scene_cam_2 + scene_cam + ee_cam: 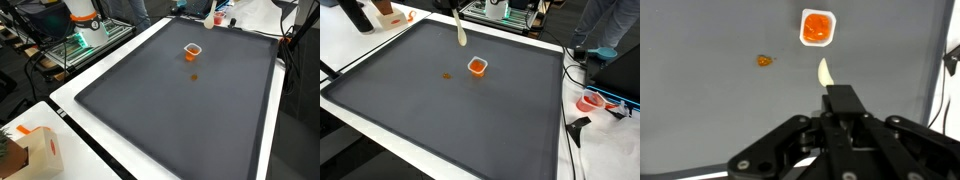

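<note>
1. Gripper [843, 103] is clenched on a pale spoon [824, 72], held above the dark table [440, 120].
2. Spoon tip sits near the sauce cup [817, 27], not touching it.
3. Orange blob [765, 61] lies on the table beside the cup, apart from it.

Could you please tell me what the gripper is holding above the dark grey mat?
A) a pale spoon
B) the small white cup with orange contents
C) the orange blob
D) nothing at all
A: in the wrist view the gripper is shut on a pale spoon, while the small white cup and the orange blob lie apart from it on the mat.
</note>
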### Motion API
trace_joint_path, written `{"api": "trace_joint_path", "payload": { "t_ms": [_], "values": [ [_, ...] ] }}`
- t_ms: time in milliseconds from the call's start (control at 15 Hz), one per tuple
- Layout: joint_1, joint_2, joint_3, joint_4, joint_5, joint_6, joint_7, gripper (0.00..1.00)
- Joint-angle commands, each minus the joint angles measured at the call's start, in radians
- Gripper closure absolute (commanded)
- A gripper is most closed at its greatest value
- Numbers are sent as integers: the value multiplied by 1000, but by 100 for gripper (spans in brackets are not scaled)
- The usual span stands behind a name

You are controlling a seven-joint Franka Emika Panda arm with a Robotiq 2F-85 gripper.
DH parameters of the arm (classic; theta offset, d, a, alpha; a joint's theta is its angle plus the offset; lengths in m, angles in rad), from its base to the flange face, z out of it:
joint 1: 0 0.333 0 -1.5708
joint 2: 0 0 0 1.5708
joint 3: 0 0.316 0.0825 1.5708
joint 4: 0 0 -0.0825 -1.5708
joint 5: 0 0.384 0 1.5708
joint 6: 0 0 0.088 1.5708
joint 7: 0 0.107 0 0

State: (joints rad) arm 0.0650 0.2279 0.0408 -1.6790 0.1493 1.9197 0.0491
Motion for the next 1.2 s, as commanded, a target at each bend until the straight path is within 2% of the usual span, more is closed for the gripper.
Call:
{"api": "trace_joint_path", "payload": {
  "t_ms": [0, 133, 733, 1133],
  "values": [
    [-32, -3, 16, -38, 98, 6, -109, 97],
    [-34, -6, 15, -62, 120, 6, -124, 97],
    [-23, -20, 4, -194, 90, 53, -73, 97],
    [-21, -9, 5, -255, 93, 154, -59, 97]
  ]
}}
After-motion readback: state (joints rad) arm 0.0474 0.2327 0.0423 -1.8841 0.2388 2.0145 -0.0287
